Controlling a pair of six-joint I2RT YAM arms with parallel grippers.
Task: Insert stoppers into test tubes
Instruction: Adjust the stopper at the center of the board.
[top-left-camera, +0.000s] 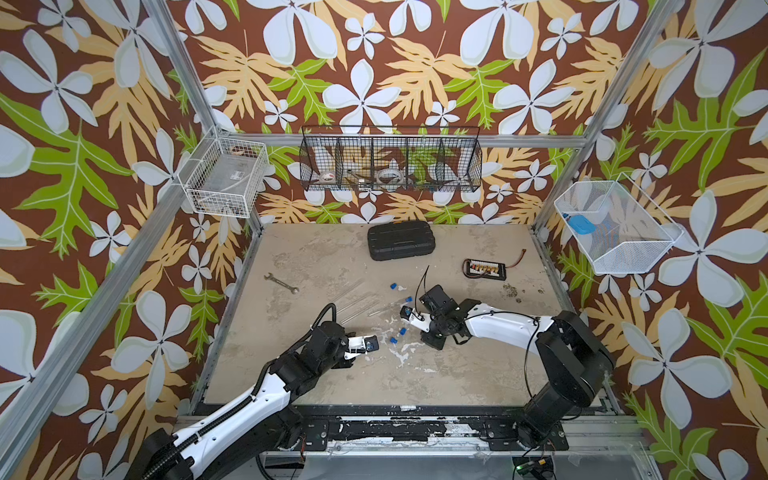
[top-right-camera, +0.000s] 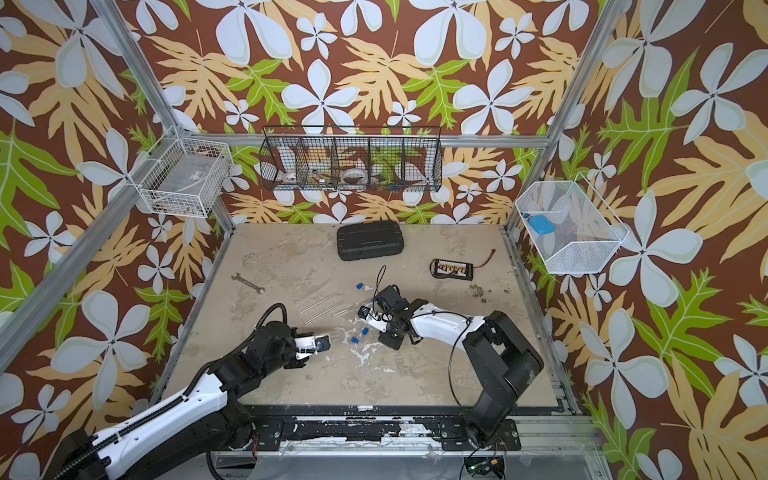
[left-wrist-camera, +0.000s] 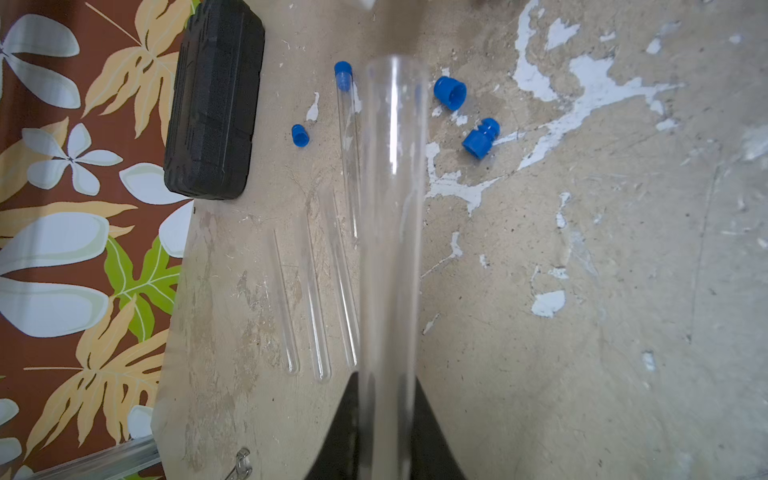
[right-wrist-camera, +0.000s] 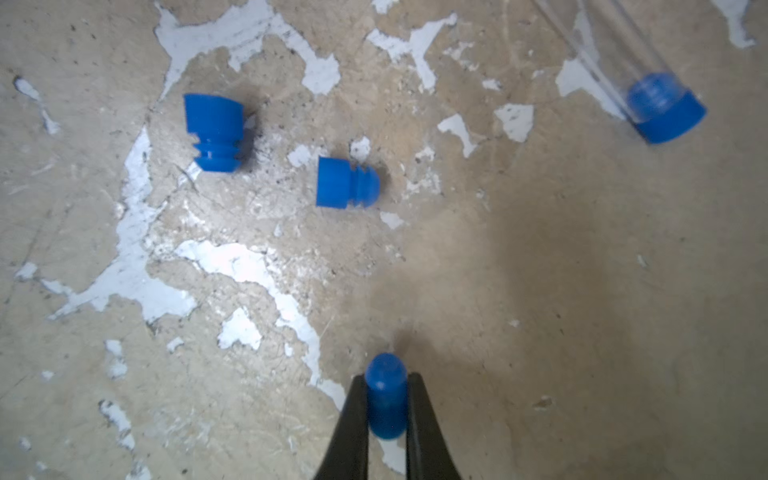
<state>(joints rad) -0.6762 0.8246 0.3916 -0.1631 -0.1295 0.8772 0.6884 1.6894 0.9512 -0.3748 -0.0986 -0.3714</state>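
My left gripper (left-wrist-camera: 386, 384) is shut on a clear test tube (left-wrist-camera: 392, 199) that points away from the wrist camera, its open mouth at the far end. In both top views this gripper (top-left-camera: 371, 344) (top-right-camera: 322, 343) sits left of centre. My right gripper (right-wrist-camera: 387, 380) is shut on a blue stopper (right-wrist-camera: 386, 399), rounded end outward, and hovers near the table's middle (top-left-camera: 406, 312). Two loose stoppers (right-wrist-camera: 214, 131) (right-wrist-camera: 347, 183) lie between the grippers. A third stopper (left-wrist-camera: 300, 135) lies farther back. One tube (left-wrist-camera: 350, 158) on the table has a stopper (left-wrist-camera: 343, 75) in it. Three bare tubes (left-wrist-camera: 318, 316) lie beside it.
A black case (top-left-camera: 401, 241) lies at the back of the table. A grey wrench (top-left-camera: 281, 283) is at the left and a small connector board with wires (top-left-camera: 485, 268) at the right. Dark crumbs (top-left-camera: 511, 289) are scattered near the board. Wire baskets (top-left-camera: 390, 160) hang on the walls.
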